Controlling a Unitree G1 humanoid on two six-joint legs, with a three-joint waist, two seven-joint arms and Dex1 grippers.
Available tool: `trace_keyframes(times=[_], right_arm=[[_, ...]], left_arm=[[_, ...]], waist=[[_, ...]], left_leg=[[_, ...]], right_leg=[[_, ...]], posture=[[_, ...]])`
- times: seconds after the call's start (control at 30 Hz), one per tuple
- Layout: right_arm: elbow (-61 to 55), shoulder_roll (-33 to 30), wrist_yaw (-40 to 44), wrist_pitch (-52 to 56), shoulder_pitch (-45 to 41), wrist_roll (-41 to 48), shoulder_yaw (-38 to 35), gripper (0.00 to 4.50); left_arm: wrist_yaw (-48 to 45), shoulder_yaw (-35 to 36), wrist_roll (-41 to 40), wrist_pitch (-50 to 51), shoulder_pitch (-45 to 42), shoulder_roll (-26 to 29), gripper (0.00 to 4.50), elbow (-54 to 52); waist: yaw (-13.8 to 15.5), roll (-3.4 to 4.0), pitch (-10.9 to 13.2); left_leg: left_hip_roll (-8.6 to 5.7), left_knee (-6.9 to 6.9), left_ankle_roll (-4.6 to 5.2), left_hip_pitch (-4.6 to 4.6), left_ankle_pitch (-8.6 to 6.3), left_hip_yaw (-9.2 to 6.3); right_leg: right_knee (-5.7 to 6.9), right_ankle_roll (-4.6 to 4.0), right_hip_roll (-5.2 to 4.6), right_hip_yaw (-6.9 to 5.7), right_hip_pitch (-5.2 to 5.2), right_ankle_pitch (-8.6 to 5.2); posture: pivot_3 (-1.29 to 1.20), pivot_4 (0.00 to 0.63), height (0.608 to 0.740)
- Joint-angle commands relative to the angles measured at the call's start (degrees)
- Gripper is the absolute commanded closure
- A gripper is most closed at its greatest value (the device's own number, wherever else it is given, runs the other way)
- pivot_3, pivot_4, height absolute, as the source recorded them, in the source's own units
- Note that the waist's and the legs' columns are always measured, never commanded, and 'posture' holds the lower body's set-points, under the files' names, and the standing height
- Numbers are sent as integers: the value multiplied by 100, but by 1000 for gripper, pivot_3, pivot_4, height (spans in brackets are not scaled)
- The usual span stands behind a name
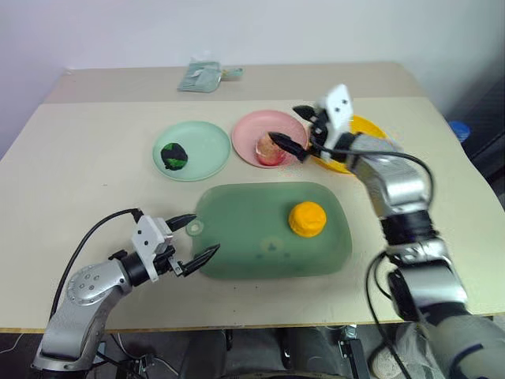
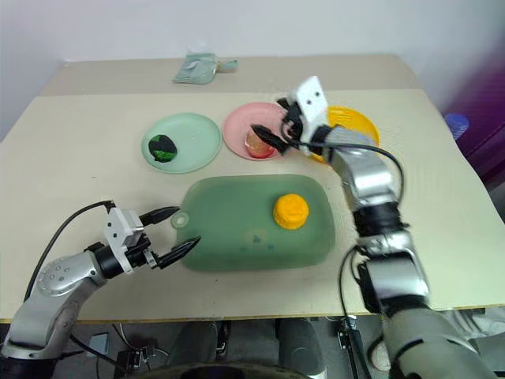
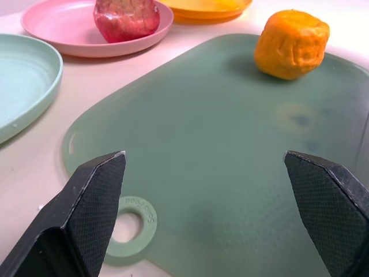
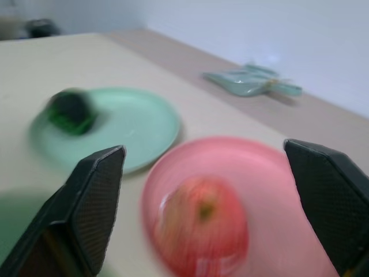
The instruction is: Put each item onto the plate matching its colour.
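The pink-red apple [image 1: 270, 148] rests on the pink plate [image 1: 248, 130]. Just above and to the right of it my right gripper [image 1: 296, 126] hangs open, nothing between its fingers. A dark green-and-black ball [image 1: 174, 155] lies on the mint green plate [image 1: 205, 142]. The orange fruit [image 1: 307, 219] sits on the translucent green board [image 1: 252, 229]. Behind my right wrist, the yellow plate [image 1: 371, 128] is partly hidden. My left gripper [image 1: 194, 238] is open at the board's left edge, near its handle hole [image 3: 131, 227].
A pale green packet [image 1: 203, 76] lies at the table's far edge. A blue object [image 1: 460, 130] shows beyond the table's right side. Bare tabletop lies to the left of the plates and to the right of the board.
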Motion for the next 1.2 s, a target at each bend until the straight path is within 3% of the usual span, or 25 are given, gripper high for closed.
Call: trace_keyframes(times=[0.03, 0.1, 0.17, 0.3, 0.4, 0.47, 0.53, 0.7, 0.83, 0.93, 1.0, 1.07, 1.2], right_arm=[[-1334, -756, 870, 740, 813, 917, -509, 44], [-1737, -1105, 1026, 962, 1435, 1004, -494, 44], [-1927, -1284, 907, 838, 1989, 533, -124, 44], [-1714, -1102, 442, 624, 2290, -112, 280, 44], [-1734, -879, 308, 732, 2253, 44, 145, 850], [-1802, -698, 140, 801, 2113, 249, -110, 1623], [-1801, -560, 15, 912, 1959, 445, -341, 1725], [-1021, -116, -720, 807, 1144, 361, -727, 1725], [1111, 327, -2277, 844, -223, -456, -797, 1725], [2365, 451, -2771, 558, -865, -879, -715, 1725], [2816, 504, -2748, 321, -1108, -950, -729, 669], [2939, 497, -2568, 46, -1198, -1039, -659, 49], [2352, 95, -1842, -671, -805, -1254, -473, 49]], left_arm=[[-115, 44, -79, -111, -99, 68, 0, -37], [-197, 22, -101, -119, -228, 91, 0, 64], [-275, -20, -112, -115, -379, 99, 0, 147], [-337, -96, -100, -71, -596, 64, 0, 222], [-351, -118, -84, -68, -633, 54, 0, 243], [-349, -101, -81, -55, -607, 66, 0, 219], [-336, -90, -81, -44, -567, 76, 0, 177], [-239, -135, -63, 6, -492, 55, 0, 37], [-108, -207, -67, 86, -536, 25, 0, -74], [-18, -250, -65, 141, -568, 4, 0, -147], [53, -249, -63, 179, -579, -15, 0, -198], [152, -203, -46, 190, -545, -26, 0, -253], [516, 118, 52, 126, -405, -43, 0, -261]], waist=[[-25, 2, 1], [-65, 4, 0], [-90, 5, -1], [-91, 6, 0], [-58, 5, 1], [-46, 5, 1], [-43, 5, 2], [-52, 4, 1], [-71, 7, 2], [-44, 7, 2], [-36, 7, 2], [-58, 9, 3], [-73, 12, 5]], left_leg=[[1, 0, 1, 2, 0, 1], [3, 0, 1, 12, -1, 5], [6, -1, 1, 23, -1, 9], [8, 0, 1, 26, -1, 11], [5, 1, 1, 22, -1, 14], [6, 2, 1, 20, -1, 12], [6, 3, 0, 20, 0, 11], [6, 3, 0, 20, 0, 9], [5, 3, -2, 22, 1, 11], [2, 0, -4, 17, 2, 12], [1, -3, -4, 11, 2, 12], [1, -4, -4, 7, 2, 18], [2, -2, -3, 7, 2, 22]], right_leg=[[-2, 0, 0, 0, 3, 0], [-1, 0, 6, 2, 7, 0], [0, -5, 22, 5, 13, 1], [5, -10, 30, 6, 12, 1], [5, -9, 24, 9, 8, 1], [4, -9, 24, 9, 8, 1], [4, -8, 21, 9, 9, 1], [4, -8, 21, 8, 10, 1], [9, -9, 23, 8, 7, 1], [9, -10, 20, 8, -1, 1], [5, -10, 20, 8, -4, 1], [0, -9, 18, 10, -7, 1], [3, -8, 18, 12, -9, 2]], posture=[[0, 150, 740], [0, 150, 740], [0, 150, 740], [0, 150, 740], [0, 150, 740], [0, 150, 740], [0, 150, 740], [0, 150, 740], [0, 150, 740], [0, 150, 740], [0, 150, 740], [0, 150, 740], [0, 150, 740]])
